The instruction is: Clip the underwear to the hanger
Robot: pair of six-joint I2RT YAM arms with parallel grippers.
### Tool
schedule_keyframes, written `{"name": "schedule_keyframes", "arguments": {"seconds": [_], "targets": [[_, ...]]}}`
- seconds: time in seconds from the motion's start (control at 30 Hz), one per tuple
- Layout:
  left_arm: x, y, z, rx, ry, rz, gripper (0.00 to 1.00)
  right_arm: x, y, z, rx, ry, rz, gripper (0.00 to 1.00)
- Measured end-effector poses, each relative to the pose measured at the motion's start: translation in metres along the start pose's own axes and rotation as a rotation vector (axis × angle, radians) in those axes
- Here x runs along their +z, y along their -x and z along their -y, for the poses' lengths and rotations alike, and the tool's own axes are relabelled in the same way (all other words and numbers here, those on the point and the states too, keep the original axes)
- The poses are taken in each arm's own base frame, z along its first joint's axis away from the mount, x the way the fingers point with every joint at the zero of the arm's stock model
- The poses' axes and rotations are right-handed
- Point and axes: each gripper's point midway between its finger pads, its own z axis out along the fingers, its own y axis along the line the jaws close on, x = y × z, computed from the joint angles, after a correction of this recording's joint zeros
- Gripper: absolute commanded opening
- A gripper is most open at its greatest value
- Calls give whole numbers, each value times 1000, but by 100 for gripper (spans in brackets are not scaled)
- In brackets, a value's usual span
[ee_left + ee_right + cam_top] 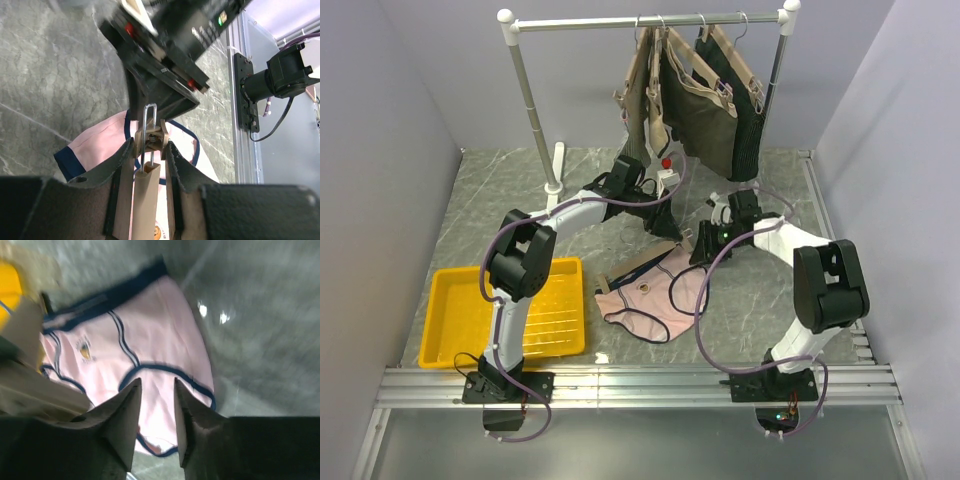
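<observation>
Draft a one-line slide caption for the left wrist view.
Left gripper pinching the end clip of the tan hanger, over the pink underwear on the table.

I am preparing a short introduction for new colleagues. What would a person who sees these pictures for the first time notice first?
Pale pink underwear with navy edging lies in the middle of the table. The left gripper clamps a tan hanger over it; the right gripper hovers open above the fabric. A bright yellow tray sits near left, and dark garments hang on the rail behind.
</observation>
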Motion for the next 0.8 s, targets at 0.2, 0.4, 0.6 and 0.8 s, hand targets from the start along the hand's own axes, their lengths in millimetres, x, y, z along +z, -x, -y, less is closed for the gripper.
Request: {"name": "schedule_keyframes", "arguments": {"seconds": [0.2, 0.4, 0.6, 0.8], "targets": [[0, 0, 0, 0, 0, 0, 0, 10, 47, 1, -10, -7, 61, 46], [0, 0, 0, 0, 0, 0, 0, 37, 40, 21, 44, -41, -10, 29], [-1, 0, -1, -2, 1, 0, 0, 38, 18, 22, 74, -37, -69, 3], [-1, -1, -1, -4, 2, -1, 0, 23, -31, 15, 127, -18, -163, 7]]}}
